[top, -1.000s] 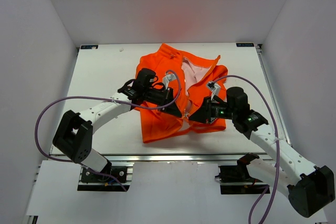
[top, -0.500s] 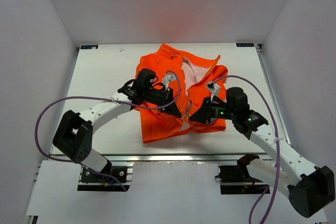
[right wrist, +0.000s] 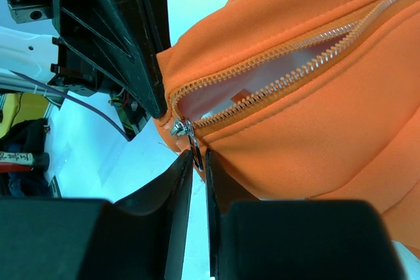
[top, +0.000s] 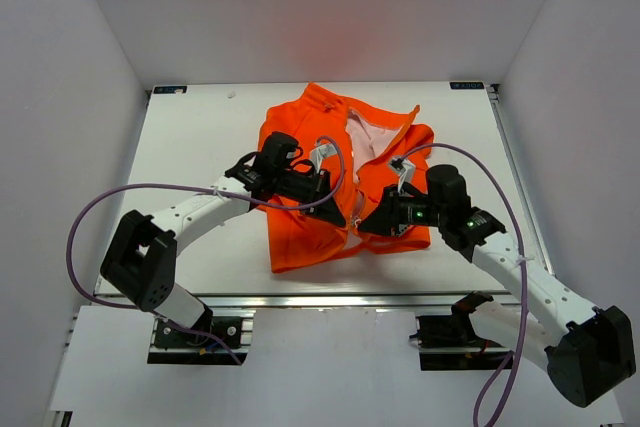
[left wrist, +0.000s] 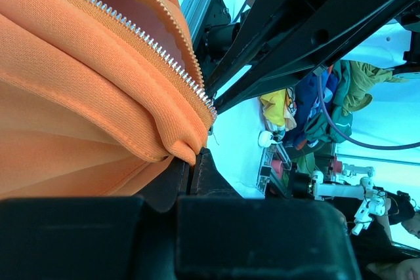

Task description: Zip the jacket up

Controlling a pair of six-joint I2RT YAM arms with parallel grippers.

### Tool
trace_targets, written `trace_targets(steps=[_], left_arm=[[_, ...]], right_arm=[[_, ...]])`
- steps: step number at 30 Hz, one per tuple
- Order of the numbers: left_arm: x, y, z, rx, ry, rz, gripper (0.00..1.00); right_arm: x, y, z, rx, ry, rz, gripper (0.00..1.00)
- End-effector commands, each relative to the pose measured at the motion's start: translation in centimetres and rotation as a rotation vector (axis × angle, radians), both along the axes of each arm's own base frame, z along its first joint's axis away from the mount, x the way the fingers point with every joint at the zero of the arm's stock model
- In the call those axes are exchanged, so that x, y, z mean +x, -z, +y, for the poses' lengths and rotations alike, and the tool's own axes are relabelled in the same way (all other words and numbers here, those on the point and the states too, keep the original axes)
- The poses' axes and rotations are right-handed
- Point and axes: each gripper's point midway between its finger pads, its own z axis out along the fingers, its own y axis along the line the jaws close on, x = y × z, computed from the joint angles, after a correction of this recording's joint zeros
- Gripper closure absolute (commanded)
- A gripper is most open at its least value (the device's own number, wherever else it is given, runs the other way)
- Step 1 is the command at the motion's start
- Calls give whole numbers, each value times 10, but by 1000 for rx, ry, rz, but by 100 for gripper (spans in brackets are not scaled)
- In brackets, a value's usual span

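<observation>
The orange jacket (top: 318,172) lies on the white table, front up, its collar at the far end and pale lining showing where the front is open. My left gripper (top: 335,209) is shut on the bottom hem corner of the jacket's left panel (left wrist: 177,145), right beside the zipper teeth (left wrist: 141,37). My right gripper (top: 372,224) faces it from the right. In the right wrist view its jaws (right wrist: 199,157) are slightly open around the metal zipper pull (right wrist: 195,147) hanging from the slider (right wrist: 178,127) at the zipper's bottom end. Above the slider the zipper is open.
The white table (top: 200,147) is enclosed by white walls at left, right and back. A metal rail (top: 300,299) runs along the near edge. Purple cables (top: 90,217) loop from both arms. The two grippers almost touch over the hem.
My right arm has shifted slightly. The left arm and the jacket have barely moved.
</observation>
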Motion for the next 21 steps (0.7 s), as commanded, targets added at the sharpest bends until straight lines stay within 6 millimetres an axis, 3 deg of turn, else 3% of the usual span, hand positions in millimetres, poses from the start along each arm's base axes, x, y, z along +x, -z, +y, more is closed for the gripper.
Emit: trace_targets(steps=[1, 12, 14, 17, 21], left_arm=[[-5, -21, -4, -50, 40, -53, 100], [-6, -18, -5, -37, 43, -45, 100], [-6, -17, -5, -33, 43, -43, 100], [-7, -19, -6, -36, 44, -47, 100], [-6, -17, -6, -13, 40, -34, 100]], right_arm=[[4, -22, 7, 51, -37, -74, 81], [7, -26, 11, 71, -52, -86, 76], [7, -25, 12, 68, -56, -84, 82], [9, -25, 11, 65, -47, -89, 100], [14, -25, 8, 40, -22, -105, 100]])
